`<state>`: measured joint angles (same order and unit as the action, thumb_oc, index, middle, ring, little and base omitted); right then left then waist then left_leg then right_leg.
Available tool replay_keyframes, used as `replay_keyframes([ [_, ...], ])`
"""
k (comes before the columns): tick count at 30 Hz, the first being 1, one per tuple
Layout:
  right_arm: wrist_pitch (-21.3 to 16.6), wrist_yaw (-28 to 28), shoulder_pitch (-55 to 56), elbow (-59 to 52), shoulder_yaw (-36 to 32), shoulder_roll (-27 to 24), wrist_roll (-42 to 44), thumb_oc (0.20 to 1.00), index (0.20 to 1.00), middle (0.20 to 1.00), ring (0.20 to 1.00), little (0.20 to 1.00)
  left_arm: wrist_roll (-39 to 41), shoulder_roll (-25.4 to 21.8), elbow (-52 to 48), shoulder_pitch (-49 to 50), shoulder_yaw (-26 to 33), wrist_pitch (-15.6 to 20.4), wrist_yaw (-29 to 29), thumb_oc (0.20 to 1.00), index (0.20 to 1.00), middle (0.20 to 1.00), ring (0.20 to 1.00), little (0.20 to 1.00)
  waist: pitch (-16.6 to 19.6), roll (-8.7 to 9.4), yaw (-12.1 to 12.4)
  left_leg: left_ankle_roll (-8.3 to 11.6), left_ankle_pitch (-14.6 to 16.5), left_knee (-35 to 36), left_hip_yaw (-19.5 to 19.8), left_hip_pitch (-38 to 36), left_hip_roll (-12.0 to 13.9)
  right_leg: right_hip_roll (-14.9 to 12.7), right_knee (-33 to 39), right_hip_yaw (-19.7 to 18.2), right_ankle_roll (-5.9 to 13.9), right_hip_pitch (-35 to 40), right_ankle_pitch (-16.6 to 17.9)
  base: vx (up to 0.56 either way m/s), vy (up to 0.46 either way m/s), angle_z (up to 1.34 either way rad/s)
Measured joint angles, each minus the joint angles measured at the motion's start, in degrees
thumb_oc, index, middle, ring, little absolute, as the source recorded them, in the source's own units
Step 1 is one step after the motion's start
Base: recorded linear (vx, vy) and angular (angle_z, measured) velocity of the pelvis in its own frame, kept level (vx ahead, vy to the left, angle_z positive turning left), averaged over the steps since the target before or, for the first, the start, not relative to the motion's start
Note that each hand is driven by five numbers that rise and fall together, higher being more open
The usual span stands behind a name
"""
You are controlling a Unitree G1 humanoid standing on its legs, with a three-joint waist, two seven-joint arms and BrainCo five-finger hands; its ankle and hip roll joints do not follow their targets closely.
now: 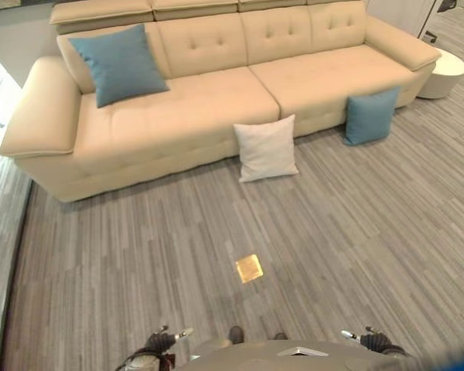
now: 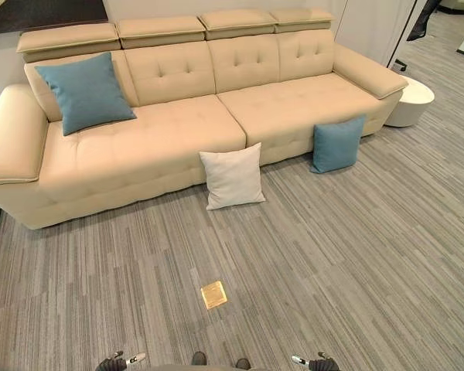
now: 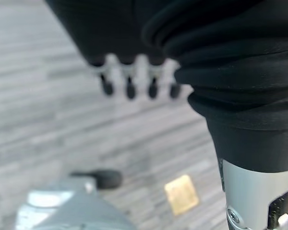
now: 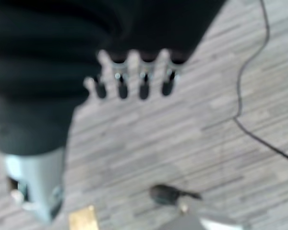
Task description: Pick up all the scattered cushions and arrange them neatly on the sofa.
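**Both hands empty, 2 cushions on the floor, 1 on the sofa**

Left hand (image 3: 129, 79): fingers straight and relaxed in its wrist view, hanging over bare floor, holding nothing. In the head views it sits at the near edge, left side.

Right hand (image 4: 134, 79): same, fingers straight and loose, nothing in them, over bare floor. In the head views it is at the near edge, right side.

Floor (image 1: 356, 232): grey striped planks. A small brass floor plate (image 1: 249, 268) is set flush in it, between the hands and the sofa, well apart from both cushions on the floor.

White cushion (image 1: 267, 148): on the floor, upright and tilted back, leaning against the sofa front near the middle seam.

Small blue cushion (image 1: 370, 116): on the floor further right, upright, leaning against the front of the right seat.

Large blue cushion (image 1: 119, 64): on the sofa, far left seat, propped against the backrest just beside the left armrest.

Sofa (image 1: 216, 85): beige, tufted, long, spans the far side of the scene. The middle and right seats are bare.

Round white side table (image 1: 442, 73): just beside the sofa's right armrest, far right.
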<state>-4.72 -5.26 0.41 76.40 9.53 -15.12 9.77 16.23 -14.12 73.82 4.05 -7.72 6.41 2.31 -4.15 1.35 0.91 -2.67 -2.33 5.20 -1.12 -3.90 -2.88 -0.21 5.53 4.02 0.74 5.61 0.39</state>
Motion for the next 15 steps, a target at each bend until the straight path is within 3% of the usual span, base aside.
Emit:
replay_keyframes([
  [15, 1.34, -0.13, -0.58, -0.13, 0.17, 0.04, -2.22, 1.000, 1.000, 1.000, 1.000, 1.000, -2.28, 0.02, -0.02, -0.99, -0.12, -1.01, 0.08, 1.000, 1.000, 1.000, 1.000, 1.000, -0.03, 0.01, 0.12, -0.03, 0.01, 0.00, -0.10, -0.05, 0.00, 0.00, 0.00, -0.09, -0.01, 0.00, 0.00, 0.01, 0.010, 0.00],
])
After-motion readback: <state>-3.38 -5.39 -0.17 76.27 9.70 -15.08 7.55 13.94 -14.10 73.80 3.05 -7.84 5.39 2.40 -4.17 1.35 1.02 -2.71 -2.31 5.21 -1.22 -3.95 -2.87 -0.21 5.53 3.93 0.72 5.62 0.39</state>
